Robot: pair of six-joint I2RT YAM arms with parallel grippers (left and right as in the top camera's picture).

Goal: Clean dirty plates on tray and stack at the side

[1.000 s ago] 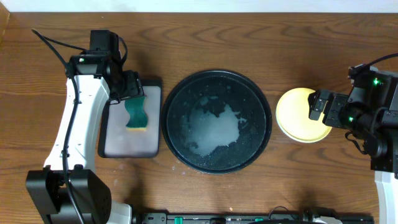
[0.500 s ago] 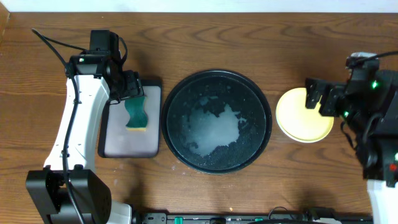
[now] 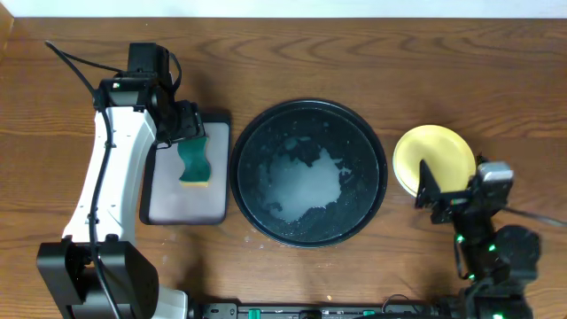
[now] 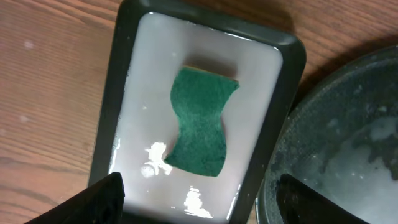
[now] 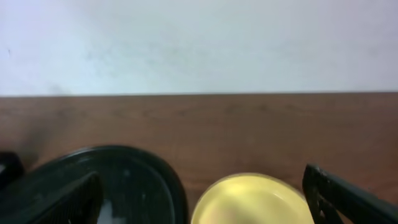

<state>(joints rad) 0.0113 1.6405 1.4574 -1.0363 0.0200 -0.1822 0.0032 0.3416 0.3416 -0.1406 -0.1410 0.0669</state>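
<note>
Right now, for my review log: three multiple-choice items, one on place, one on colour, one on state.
1. The sponge lies: A in a bowl; B on the grey tray; C in a cup.
2. The plate at the right is: A red; B black; C yellow.
3. The left claw is: A open; B shut on the sponge; C shut on a plate.
B, the left wrist view shows it there; C, seen overhead; A, fingers wide apart, holding nothing.
</note>
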